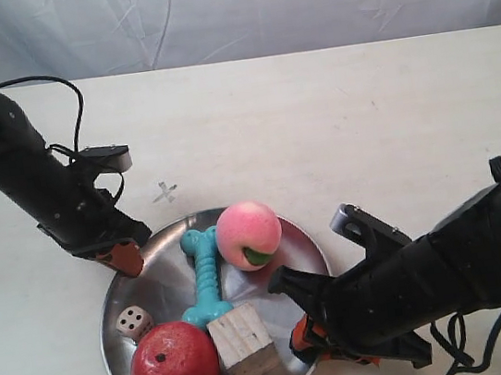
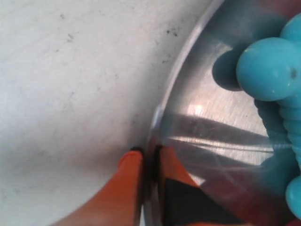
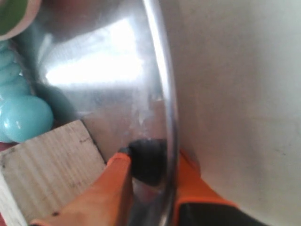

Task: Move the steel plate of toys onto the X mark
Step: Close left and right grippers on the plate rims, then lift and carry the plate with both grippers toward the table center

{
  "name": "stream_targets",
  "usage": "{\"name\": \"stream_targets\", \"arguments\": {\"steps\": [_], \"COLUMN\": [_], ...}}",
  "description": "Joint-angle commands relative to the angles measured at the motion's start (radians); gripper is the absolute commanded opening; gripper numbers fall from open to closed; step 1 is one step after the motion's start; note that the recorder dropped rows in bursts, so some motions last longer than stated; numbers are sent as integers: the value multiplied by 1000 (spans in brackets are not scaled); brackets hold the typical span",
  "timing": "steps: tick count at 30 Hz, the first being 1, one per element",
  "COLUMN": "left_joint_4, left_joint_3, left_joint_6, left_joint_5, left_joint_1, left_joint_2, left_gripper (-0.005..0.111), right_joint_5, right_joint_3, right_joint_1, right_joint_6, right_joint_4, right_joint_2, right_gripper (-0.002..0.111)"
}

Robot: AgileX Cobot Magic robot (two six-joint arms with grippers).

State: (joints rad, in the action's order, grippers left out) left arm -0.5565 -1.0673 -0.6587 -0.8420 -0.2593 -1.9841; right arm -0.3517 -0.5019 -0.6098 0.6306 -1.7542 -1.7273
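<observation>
The steel plate [image 1: 162, 273] lies on the table just below and right of the X mark [image 1: 165, 193]. It holds a pink peach [image 1: 249, 234], a teal bone [image 1: 205, 278], a wooden cube [image 1: 243, 344], a red apple-like ball [image 1: 174, 367] and a die [image 1: 133, 321]. My left gripper [image 1: 122, 257] is shut on the plate's upper-left rim; in the left wrist view the rim [image 2: 162, 110] runs between the orange fingers [image 2: 146, 153], near the bone [image 2: 265, 68]. My right gripper [image 1: 301, 337] pinches the rim [image 3: 162, 70] by the cube [image 3: 47, 165], jaws [image 3: 150, 157] astride it.
The pale table [image 1: 334, 120] stretches behind the plate to a white backdrop curtain [image 1: 235, 8]. A black cable [image 1: 49, 80] loops over the left arm. The plate's lower edge reaches the bottom of the exterior view.
</observation>
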Motion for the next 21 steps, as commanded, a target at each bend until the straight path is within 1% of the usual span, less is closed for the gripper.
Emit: {"name": "stream_targets", "arguments": {"steps": [1,5,11,14,21], "left_joint_4": [-76,-55,-21,-6,79], "left_joint_3": [22,22,19,5,-54], "left_joint_6": [12,25,53,62,132], "left_joint_5": [-108,-144,-159,-199,-300], "left_joint_1": [-41,-41,-41,-41,-41], "left_joint_2": [-37,-37,-32,-20,-16], "left_gripper": [0,0,0,0,0], "right_joint_5": [-43,-45,-86,-91,-109], "right_joint_3": [-5,-5,-5,-5,-5], "right_joint_1": [-9,-9,-9,-9,-7], "right_joint_6": [21,21,21,21,2], "right_joint_4": [10,10,10,10,10], "right_joint_2": [-29,-29,-29,-25,-6], "right_gripper": [-1,-1,-1,-1,-1]}}
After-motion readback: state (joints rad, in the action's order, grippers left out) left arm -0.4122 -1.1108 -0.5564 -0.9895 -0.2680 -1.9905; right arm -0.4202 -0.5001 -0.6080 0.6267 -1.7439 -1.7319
